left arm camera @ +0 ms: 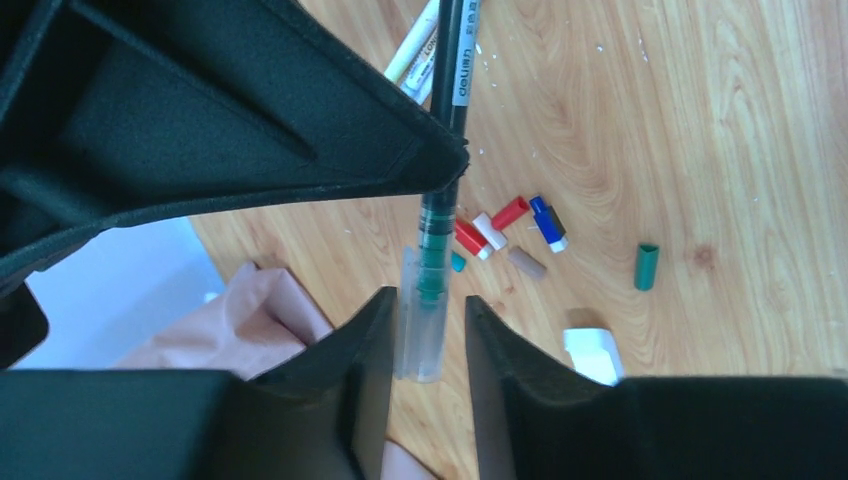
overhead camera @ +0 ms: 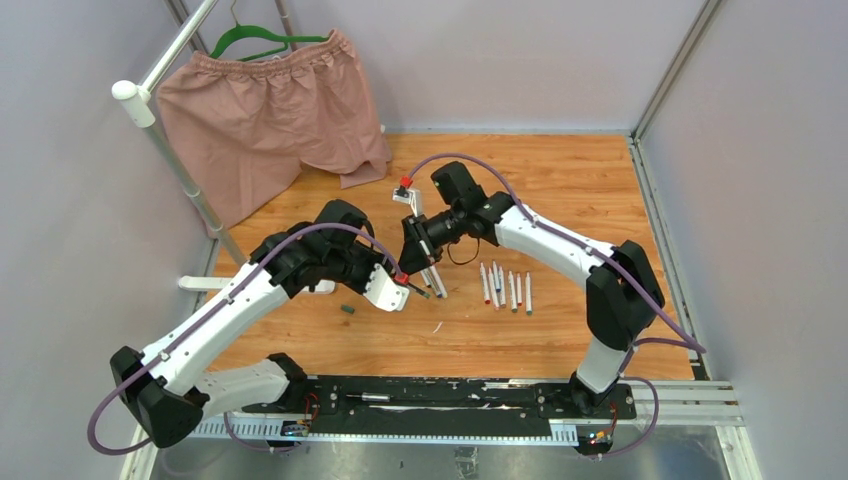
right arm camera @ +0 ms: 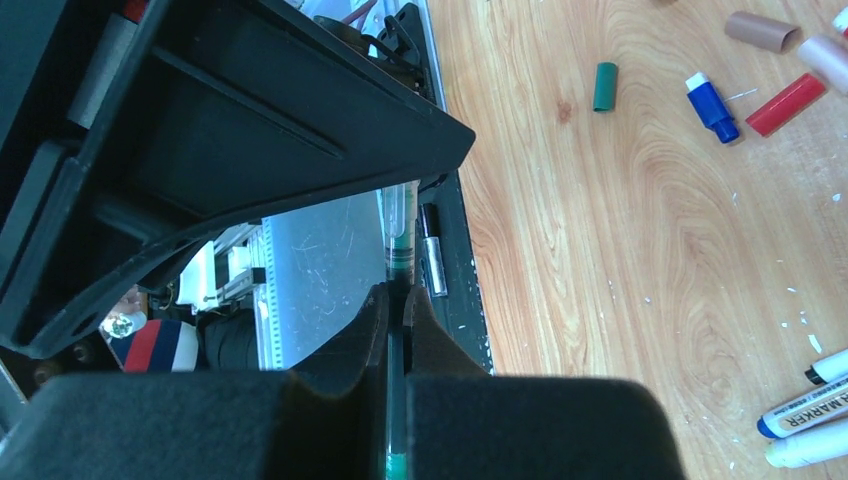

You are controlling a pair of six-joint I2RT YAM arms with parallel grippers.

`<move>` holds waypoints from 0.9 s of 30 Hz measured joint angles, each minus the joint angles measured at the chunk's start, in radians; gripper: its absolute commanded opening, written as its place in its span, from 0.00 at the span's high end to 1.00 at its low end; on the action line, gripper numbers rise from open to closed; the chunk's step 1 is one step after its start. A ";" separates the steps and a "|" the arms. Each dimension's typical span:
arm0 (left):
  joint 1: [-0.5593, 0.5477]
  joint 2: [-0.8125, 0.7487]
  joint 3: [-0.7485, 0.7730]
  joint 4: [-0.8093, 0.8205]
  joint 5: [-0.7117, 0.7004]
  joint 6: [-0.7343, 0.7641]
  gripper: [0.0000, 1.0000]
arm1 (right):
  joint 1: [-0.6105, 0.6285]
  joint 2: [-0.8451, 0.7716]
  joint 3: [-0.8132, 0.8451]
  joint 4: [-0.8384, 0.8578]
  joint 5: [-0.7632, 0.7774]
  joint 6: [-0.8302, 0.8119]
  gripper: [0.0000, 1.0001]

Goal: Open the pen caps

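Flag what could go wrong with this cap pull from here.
1. The clear cap sits off-centre between the left jaws, close to one with a gap at the other; closing may shove the pen sideways.
2. The right jaws pinch only its slim barrel; a hard pull may slide it out.

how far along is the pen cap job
Done: several loose caps lie on the table, already off their pens. In hand: the right gripper clamps a green pen while the left gripper brackets its clear cap, not yet off. Left: a row of pens waits on the table; whether they are capped is too small to tell.
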 measured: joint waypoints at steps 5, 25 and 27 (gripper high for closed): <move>-0.008 0.019 -0.001 -0.004 -0.029 0.001 0.89 | 0.004 0.011 0.000 -0.001 -0.011 0.016 1.00; -0.011 0.066 0.018 -0.024 -0.114 -0.093 1.00 | 0.009 0.022 -0.118 0.241 -0.032 0.208 1.00; -0.011 0.066 0.018 -0.027 -0.117 -0.098 1.00 | 0.009 0.022 -0.119 0.245 -0.025 0.216 1.00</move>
